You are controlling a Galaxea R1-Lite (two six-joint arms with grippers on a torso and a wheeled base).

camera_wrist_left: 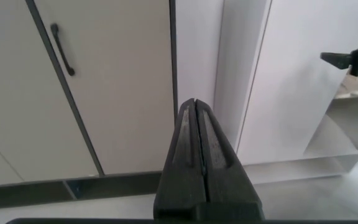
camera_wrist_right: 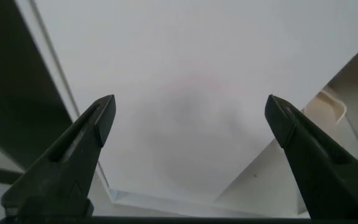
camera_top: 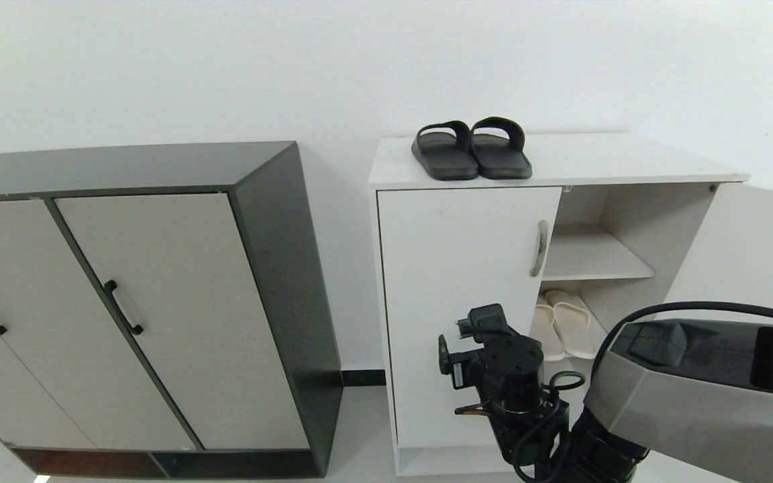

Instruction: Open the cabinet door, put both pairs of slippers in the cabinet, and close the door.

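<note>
Jaws spread wide on the right gripper (camera_wrist_right: 189,102), and it's squared up low against the closed white door panel (camera_top: 460,282) of the white two-bay cabinet (camera_top: 628,159). Over on the left gripper (camera_wrist_left: 195,106), jaws pressed flat together with nothing between them, facing the gap between the cabinet and the grey-fronted, black-framed cupboard (camera_top: 158,302) on its left. Black rubber slide slippers (camera_top: 472,149) sit side by side on the cabinet's top, above the door. Cream foam slippers (camera_top: 564,325) lie on the middle level of the cabinet's open right bay, just past the door's curved silver handle (camera_top: 541,248).
</note>
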